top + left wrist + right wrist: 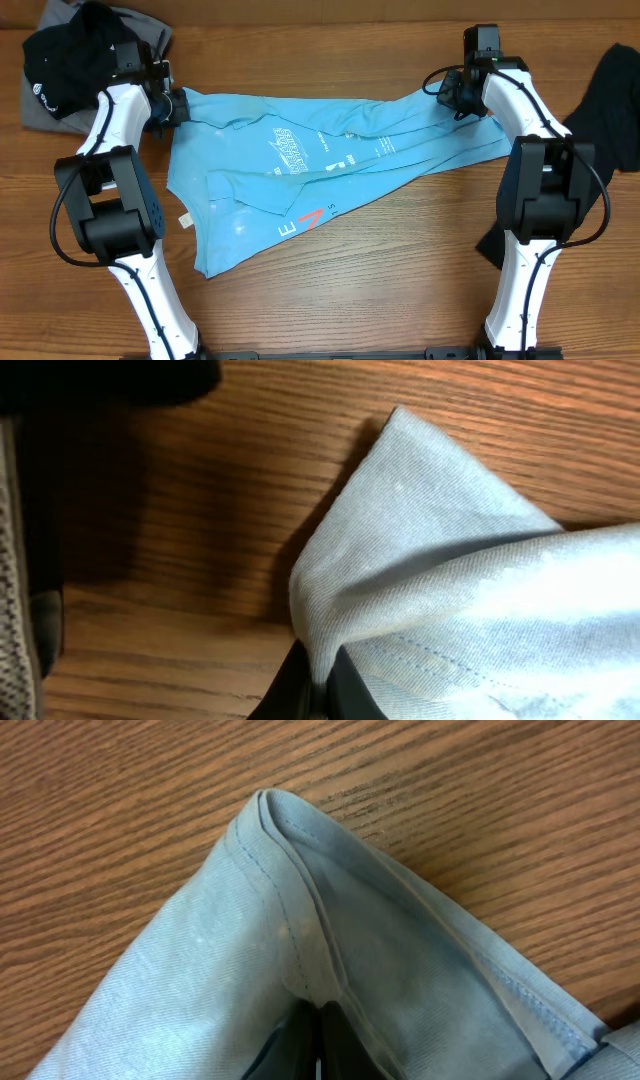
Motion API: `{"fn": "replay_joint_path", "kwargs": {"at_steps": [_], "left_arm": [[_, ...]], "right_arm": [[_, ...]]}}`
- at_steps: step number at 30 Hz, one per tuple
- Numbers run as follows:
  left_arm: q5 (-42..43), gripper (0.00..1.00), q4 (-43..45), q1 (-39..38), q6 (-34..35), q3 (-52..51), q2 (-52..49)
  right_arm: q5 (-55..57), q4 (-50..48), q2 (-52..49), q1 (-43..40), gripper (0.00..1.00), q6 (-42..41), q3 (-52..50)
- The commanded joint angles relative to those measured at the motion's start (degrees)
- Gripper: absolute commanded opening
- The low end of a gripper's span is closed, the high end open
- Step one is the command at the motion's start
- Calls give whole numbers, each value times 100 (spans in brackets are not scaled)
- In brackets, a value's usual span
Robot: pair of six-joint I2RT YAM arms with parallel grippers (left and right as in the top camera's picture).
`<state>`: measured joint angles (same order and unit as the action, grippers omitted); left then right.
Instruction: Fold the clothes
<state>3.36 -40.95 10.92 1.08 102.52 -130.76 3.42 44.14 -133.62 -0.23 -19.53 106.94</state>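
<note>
T-shirt (pixel 250 190) on table (pixel 400 290), garment (pixel 612 95) at right

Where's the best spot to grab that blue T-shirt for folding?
Its two far corners, one per tool, each approached from its outer side. The blue T-shirt lies spread out, and those corners are stitched hems, firm to pinch. The left tool and right tool are shut there.

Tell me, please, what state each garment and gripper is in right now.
blue T-shirt, lying rumpled and unfolded, two far corners pinched
left gripper, shut on a T-shirt corner
right gripper, shut on the other corner
black garment, lying loose at the right
black and grey heap, bunched at far left
</note>
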Motion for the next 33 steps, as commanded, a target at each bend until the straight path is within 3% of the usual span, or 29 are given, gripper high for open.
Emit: {"fn": "replay_joint_path", "kwargs": {"at_steps": [1, 5, 7, 9, 16, 33], "left_arm": [[-81, 4, -87, 17, -26, 162, 264], [-157, 5, -164, 4, -26, 164, 264], [-243, 16, -164, 4, -26, 164, 267], [-273, 18, -164, 11, -28, 164, 267], [-273, 9, -186, 9, -26, 164, 289], [-271, 4, -313, 9, -92, 170, 592]], "right_arm": [[55, 13, -22, 17, 4, -68, 275], [57, 149, -22, 15, 4, -66, 391], [57, 184, -22, 15, 4, -68, 420], [57, 203, -22, 17, 4, -68, 420], [59, 271, -22, 15, 4, -68, 422], [61, 439, 146, 4, 4, -66, 647]]}}
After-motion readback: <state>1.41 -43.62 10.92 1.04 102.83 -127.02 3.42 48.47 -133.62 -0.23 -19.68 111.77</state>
